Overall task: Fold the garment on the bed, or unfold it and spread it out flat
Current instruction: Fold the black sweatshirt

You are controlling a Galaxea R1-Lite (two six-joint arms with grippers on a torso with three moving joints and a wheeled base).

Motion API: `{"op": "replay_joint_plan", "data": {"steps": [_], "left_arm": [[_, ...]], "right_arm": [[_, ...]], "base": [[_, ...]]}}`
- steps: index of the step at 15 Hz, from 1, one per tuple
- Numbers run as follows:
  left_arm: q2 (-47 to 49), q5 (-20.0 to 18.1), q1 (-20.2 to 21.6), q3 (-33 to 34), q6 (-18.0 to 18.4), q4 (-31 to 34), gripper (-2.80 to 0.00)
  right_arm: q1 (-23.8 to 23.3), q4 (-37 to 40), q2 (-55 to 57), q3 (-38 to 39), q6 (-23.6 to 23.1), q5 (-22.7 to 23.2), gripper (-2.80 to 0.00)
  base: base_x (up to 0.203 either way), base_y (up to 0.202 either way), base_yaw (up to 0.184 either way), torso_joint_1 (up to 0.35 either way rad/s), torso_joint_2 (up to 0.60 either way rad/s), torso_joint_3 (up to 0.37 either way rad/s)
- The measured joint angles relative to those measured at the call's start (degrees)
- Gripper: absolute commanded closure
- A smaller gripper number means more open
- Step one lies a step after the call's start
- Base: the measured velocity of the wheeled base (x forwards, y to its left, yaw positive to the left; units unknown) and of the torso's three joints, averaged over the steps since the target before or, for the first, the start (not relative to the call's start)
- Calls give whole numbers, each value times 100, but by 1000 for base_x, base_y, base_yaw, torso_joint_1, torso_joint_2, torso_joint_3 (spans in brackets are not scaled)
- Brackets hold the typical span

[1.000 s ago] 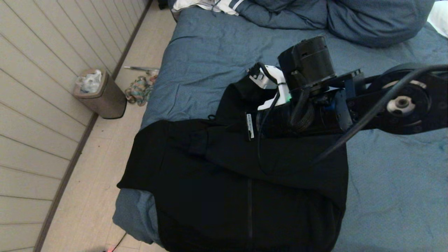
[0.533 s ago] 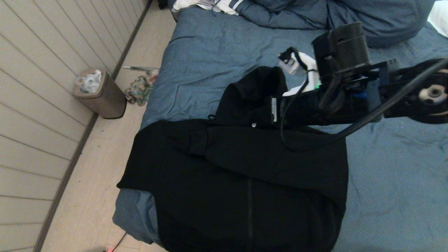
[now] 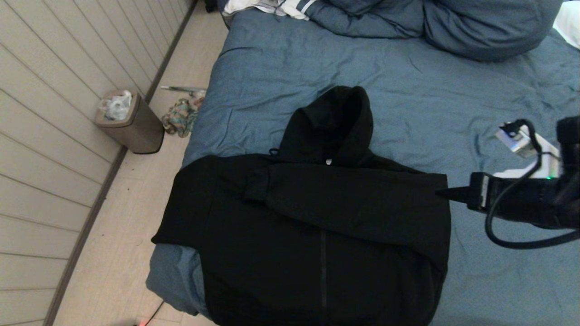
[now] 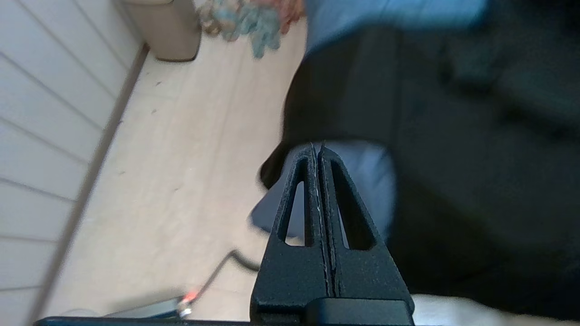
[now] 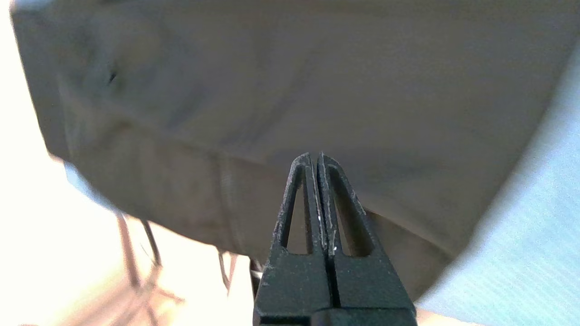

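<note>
Floor side: a bin [image 3: 131,122] and a multicoloured rag [image 3: 180,117] sit by the wall, well apart from the work.
Left gripper [image 4: 316,154]: seen only in its own wrist view, above the near left corner of the bed; its two fingers are pressed together with nothing between them.
Garment [image 3: 312,217]: the black hoodie lies face up at the near left part of the bed [image 3: 281,68], hood pointing toward the pillows, one sleeve folded across the chest, its left edge and hem hanging over the mattress side.
Step in hand: judged as a reach between folds; only one sleeve looks tucked, the body not yet doubled.
Right gripper [image 3: 446,193]: just beside the garment's right shoulder edge, pointing at it, jaws closed and empty.
Doing it well: part the jaws before touching cloth, pinch all layers of the thick fabric together, and lift low so the crossed sleeve does not slide.
Risk: the overhanging hem may drag the whole piece floorward.
</note>
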Motion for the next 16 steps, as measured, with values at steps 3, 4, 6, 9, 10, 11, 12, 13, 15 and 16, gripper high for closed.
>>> {"op": "replay_joint_plan", "data": {"steps": [3,4,6,9,10,11,12,13,15,16], "left_arm": [[1251,-140,-29,-1163,-756,214,0],[1838,-255,-49,-1442,-988,188,0],[3330,-654,-64,-2041,-1482,-72,0],[5587,-1180,-7,-3044,-2136,-441,0],[6300,-1291,38,-3415,-2281,-521,0],[7063,-1404,102,-3887,-2403,-575,0],[7779,-1516,173,-4440,-2500,-563,0],[8385,-1599,244,-5018,-2566,-479,0],[9475,-1895,490,-6042,-2617,-164,0],[9888,-2111,670,-6383,-2572,-61,0]], "right_arm": [[-1092,-524,-320,795,13,1399,0],[-1308,-561,-386,928,11,1645,0],[-1687,-597,-482,1066,-9,1993,0],[-1825,-604,-443,1222,-44,2292,0],[-1818,-604,-391,1278,-54,2301,0],[-1803,-604,-331,1316,-57,2304,0],[-1792,-604,-291,1327,-61,2304,0],[-1792,-605,-272,1295,-58,2298,0],[-1836,-597,-251,1105,-20,2246,0],[-1894,-564,-250,983,19,2166,0]], "base": [[0,0,0,0,0,0],[0,0,0,0,0,0],[0,0,0,0,0,0],[0,0,0,0,0,0],[0,0,0,0,0,0],[0,0,0,0,0,0],[0,0,0,0,0,0],[0,0,0,0,0,0],[0,0,0,0,0,0],[0,0,0,0,0,0]]}}
